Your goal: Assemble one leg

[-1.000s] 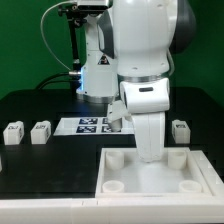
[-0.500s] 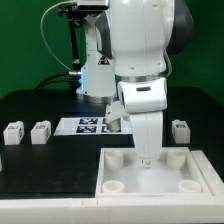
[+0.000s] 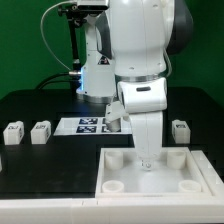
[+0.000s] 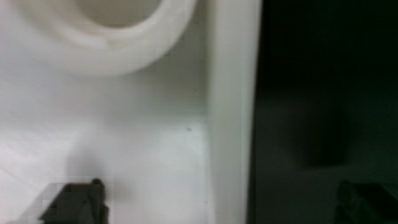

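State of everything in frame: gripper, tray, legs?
gripper: open, empty, over the tray's edge
tray: flat on table, visible corner sockets empty
outer leg, exterior view's left: loose on table, uninstalled
inner leg, exterior view's left: loose on table, uninstalled
third leg, exterior view's right: loose on table, uninstalled
marker board: flat on table

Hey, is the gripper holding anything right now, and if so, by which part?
Nothing. The gripper is open over the tray, its fingers wide apart with only tray and table between them.

a plain green wall (image 3: 20, 45) stands far behind the black tabletop (image 3: 40, 108); the light is even.
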Controlling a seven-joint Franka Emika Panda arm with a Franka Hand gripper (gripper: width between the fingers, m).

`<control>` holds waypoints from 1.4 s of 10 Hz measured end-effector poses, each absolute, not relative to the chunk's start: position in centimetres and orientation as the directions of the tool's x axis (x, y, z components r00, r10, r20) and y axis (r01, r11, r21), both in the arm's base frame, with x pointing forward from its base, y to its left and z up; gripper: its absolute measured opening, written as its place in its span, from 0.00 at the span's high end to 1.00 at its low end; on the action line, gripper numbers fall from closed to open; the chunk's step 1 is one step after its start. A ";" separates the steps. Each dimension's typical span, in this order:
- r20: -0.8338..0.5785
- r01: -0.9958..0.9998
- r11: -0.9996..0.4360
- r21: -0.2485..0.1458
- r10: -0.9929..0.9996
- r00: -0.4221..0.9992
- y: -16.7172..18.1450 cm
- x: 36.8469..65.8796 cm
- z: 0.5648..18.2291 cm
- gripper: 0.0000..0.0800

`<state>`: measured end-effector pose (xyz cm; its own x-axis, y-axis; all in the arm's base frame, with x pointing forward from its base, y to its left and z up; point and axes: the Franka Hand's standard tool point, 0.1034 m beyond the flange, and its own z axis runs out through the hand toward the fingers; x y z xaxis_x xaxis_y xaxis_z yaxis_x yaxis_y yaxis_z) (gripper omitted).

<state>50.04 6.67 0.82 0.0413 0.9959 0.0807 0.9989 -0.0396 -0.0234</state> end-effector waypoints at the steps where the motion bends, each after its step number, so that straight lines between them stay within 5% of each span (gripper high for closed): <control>1: 0.081 0.999 -0.040 -0.023 0.996 0.041 6.7 50.0 0.8 0.19; 3: 0.076 0.999 -0.051 -0.015 0.996 0.052 6.7 50.1 1.7 0.19; 5: 0.046 0.994 -0.113 -0.009 0.992 0.113 7.3 49.5 5.7 0.19; 7: 0.038 0.971 -0.241 -0.001 0.970 0.241 9.0 48.1 7.2 0.19; 11: 0.043 0.639 -0.769 -0.032 0.638 0.769 14.0 44.8 6.5 0.19; 12: 0.106 0.618 -0.786 -0.017 0.613 0.783 14.3 45.0 6.2 0.19; 14: 0.090 0.438 -0.898 -0.051 0.433 0.897 14.3 44.8 6.2 0.19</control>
<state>44.84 14.27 6.16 0.8971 0.4326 0.0897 0.4379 -0.8976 -0.0511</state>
